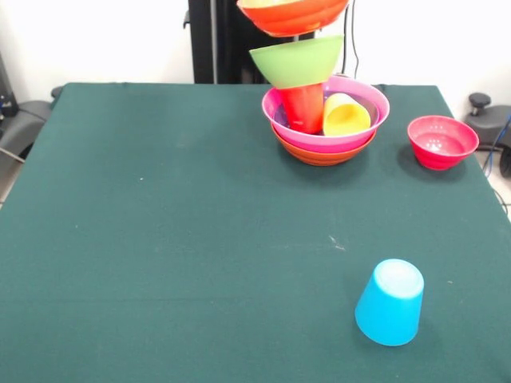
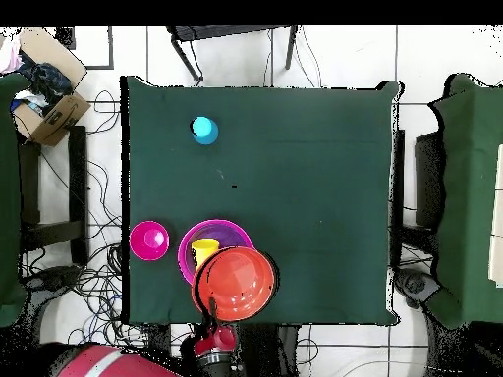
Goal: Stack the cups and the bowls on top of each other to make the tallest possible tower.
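The tower stands at the table's far side: an orange bowl (image 1: 323, 153) lowest, then a magenta bowl (image 1: 359, 132) with a purple bowl's rim (image 2: 228, 230) inside it. In it a red cup (image 1: 303, 108) stands upright beside a yellow cup (image 1: 346, 116) on its side. A lime green bowl (image 1: 297, 61) rests on the red cup, with a second orange bowl (image 1: 291, 14) held tilted above it by my gripper. A light blue cup (image 1: 390, 303) stands upside down near the front. A small crimson bowl (image 1: 441, 141) sits right of the tower. My gripper (image 2: 209, 326) shows only overhead, by the top bowl's rim. The small blue bowl is hidden.
The black pedestal (image 1: 215, 40) stands behind the tower. The green table (image 1: 160, 239) ends close behind the tower. Overhead, a cardboard box (image 2: 44, 98) sits off the table's corner and cables (image 2: 98, 285) lie on the floor.
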You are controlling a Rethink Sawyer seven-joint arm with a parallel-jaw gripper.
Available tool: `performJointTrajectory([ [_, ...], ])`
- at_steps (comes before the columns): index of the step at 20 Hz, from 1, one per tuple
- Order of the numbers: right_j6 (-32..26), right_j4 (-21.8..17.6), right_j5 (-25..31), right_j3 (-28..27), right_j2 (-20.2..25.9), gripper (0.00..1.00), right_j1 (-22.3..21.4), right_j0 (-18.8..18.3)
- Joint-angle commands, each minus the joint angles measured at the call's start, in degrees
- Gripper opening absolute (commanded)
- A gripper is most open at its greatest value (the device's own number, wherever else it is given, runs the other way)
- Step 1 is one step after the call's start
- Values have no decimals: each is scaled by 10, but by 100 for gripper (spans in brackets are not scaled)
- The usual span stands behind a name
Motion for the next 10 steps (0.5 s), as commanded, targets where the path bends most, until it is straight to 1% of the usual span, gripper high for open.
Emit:
performJointTrajectory([
  [1,106,-9,-78,4,-33,0,123,30],
  [3,114,-5,-102,2,-38,0,143,33],
  [8,127,-2,-131,-3,-50,0,175,39],
  [10,130,-4,-136,-5,-54,0,181,38],
])
